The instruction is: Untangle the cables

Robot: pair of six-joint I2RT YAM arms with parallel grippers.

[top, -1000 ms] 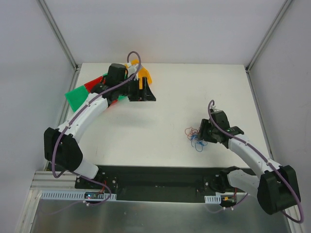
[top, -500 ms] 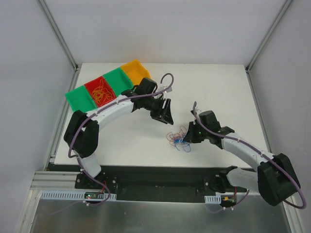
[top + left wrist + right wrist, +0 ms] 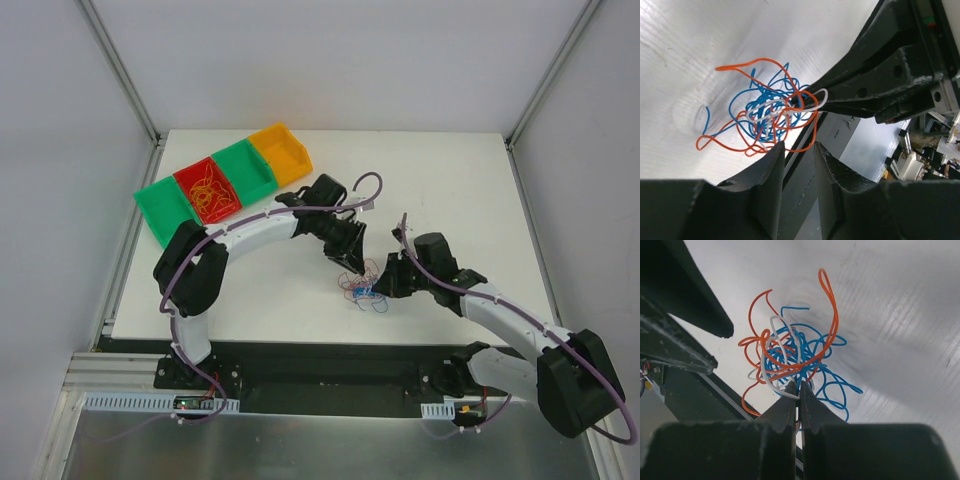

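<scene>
Mo: Since a second ago our left claw (image 3: 799, 150) has moved a short way over from beside the bins (image 3: 282, 152) and now sits right at the clump. Our right claw (image 3: 796, 389) has snapped together and dragged the cables (image 3: 790, 352) toward the middle.

Jo: Yep. Right claw's tips are pressed tight, with a white and an orange strand pinched at the very front, so we're clamped on the cables. The blue loops and the rest of the orange fan out just past the tips, over the table (image 3: 900, 315).

Mo: And the left one? Its jaws are apart, narrow gap, nothing between them that we can see. The clump's just ahead of its tips, and the other claw reaches in from beyond it.

Jo: So we reckon we're at the second-grab step: one side anchored, the other picking a strand. Next move wants the left claw nudged forward onto one loose orange loop only, then closed, then a slow pull away from the right claw. If we grab a bunch, we just tighten the knot.
</scene>
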